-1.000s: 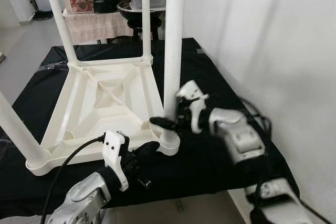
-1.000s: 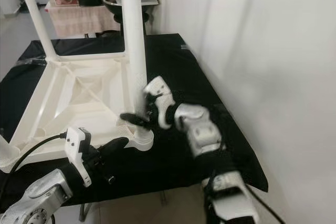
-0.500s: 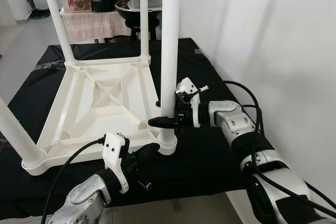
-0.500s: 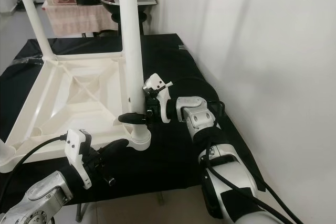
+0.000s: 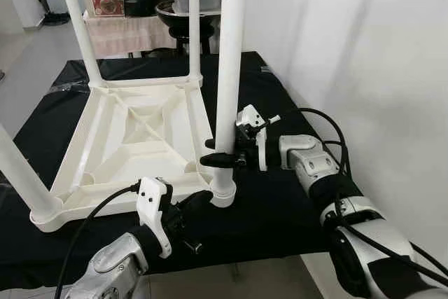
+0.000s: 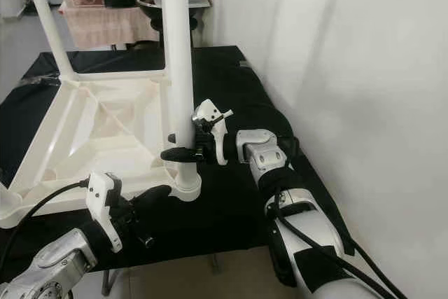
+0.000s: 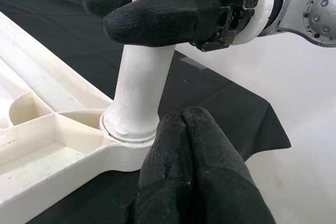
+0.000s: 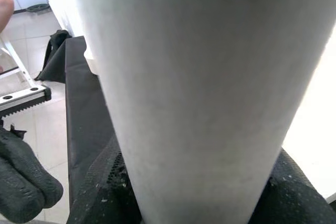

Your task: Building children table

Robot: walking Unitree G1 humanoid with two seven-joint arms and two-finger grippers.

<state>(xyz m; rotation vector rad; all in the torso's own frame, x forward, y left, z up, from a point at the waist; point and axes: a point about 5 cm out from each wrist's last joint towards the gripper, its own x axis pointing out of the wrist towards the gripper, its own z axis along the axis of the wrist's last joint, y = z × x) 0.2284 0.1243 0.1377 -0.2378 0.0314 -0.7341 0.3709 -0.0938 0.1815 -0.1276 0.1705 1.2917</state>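
A white plastic children's table (image 5: 140, 131) lies upside down on the black cloth, its legs pointing up. The near right leg (image 5: 229, 54) stands upright in its corner socket (image 7: 126, 140). My right gripper (image 5: 218, 159) is shut on this leg just above the socket, one black finger (image 7: 152, 17) on each side. In the right wrist view the leg (image 8: 194, 77) sits between the pads. My left gripper (image 5: 199, 201) is shut on nothing, its fingertips (image 7: 194, 171) low at the table's front edge, right beside that socket.
Three more legs stand at the far left (image 5: 80, 26), far right (image 5: 194, 19) and near left (image 5: 21, 173) corners. A white wall (image 5: 364, 47) runs close along the right. Boxes and a dark bowl (image 5: 175, 8) sit behind the table. The cloth's front edge (image 5: 266, 243) is near.
My right arm was blurred a second ago and has settled, still clamped on the near right leg. The head view shifted a little. The left gripper has stayed by the socket.
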